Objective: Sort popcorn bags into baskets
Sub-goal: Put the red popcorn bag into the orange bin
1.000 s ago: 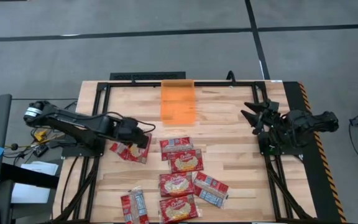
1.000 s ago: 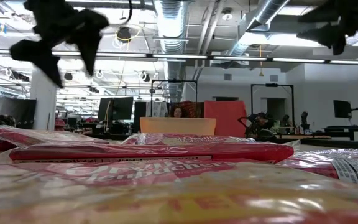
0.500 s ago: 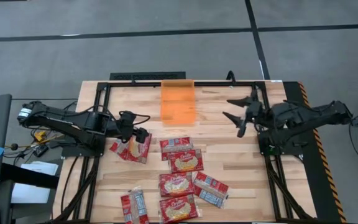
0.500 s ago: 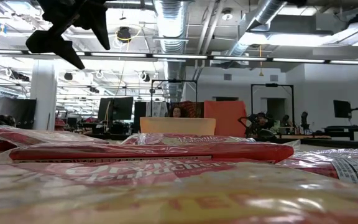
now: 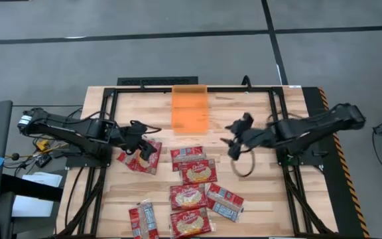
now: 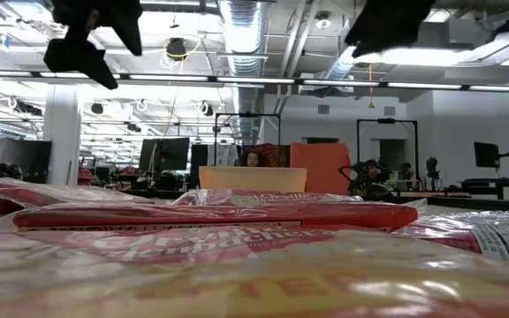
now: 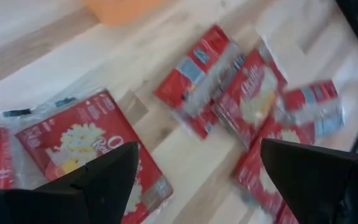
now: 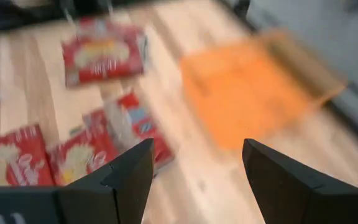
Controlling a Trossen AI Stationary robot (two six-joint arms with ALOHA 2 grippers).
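Note:
Several red popcorn bags lie flat on the wooden table: two at the left (image 5: 140,159) and a cluster nearer the middle and front (image 5: 197,171), (image 5: 188,196), (image 5: 224,202). An orange basket (image 5: 190,109) stands at the far middle. My left gripper (image 5: 148,149) hovers open above the left bags (image 7: 92,149). My right gripper (image 5: 232,141) hangs open above bare wood, right of the cluster and near side of the basket (image 8: 253,87). In the low view both grippers, left (image 6: 91,35) and right (image 6: 387,22), are high above the bags.
A black frame (image 5: 191,82) runs along the table's far edge and down both sides. A cable loop (image 5: 244,164) hangs under my right arm. Bare wood shows right of the bag cluster. Two more bags (image 5: 143,219), (image 5: 191,222) lie at the near edge.
My right gripper has swung from the table's right edge toward the middle, tipping downward, and now hangs beside the bag cluster. My left gripper has risen a little over the left bags and rolled. Both stayed open. No bag has moved.

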